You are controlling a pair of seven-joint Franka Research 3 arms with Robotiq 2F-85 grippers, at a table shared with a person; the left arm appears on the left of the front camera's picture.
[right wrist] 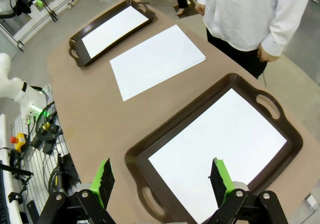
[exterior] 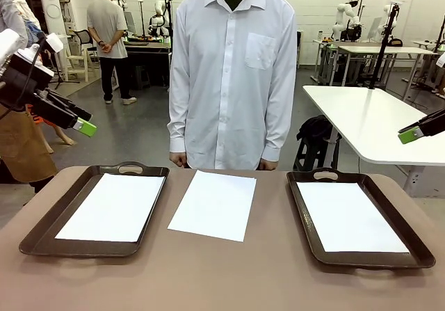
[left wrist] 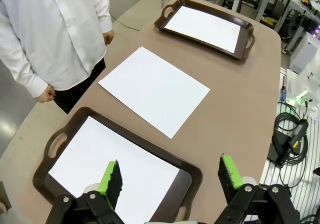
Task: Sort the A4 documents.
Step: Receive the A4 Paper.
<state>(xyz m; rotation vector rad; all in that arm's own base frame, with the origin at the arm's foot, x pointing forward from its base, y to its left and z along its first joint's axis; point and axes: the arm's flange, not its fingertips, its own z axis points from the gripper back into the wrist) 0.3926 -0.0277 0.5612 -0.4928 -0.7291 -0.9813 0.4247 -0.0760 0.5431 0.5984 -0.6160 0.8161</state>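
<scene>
Across a workshop of white benches, we are looking over a brown table [exterior: 222,283] at a person [exterior: 233,74] in a white shirt, who is standing just behind the loose A4 document [exterior: 214,203]. That sheet is lying flat on the bare tabletop, slightly askew and touching neither tray. The person's hands are hanging at the sides, one [exterior: 179,160] beyond each far corner of the sheet.

Left of the loose A4 document, the left tray [exterior: 38,240], dark brown with handle cut-outs, is holding the second A4 document [exterior: 115,205] flat inside its rim. Right of it, the right tray [exterior: 309,220] is holding the third A4 document [exterior: 348,215] the same way.

We are seeing the left gripper [left wrist: 170,179] hanging in the air, high and well to the left of the loose A4 document. Its green pads [left wrist: 111,180] are spread wide with nothing between them. The right gripper [right wrist: 162,179] is hanging high and well to the right of that sheet, likewise spread apart and carrying nothing.
</scene>
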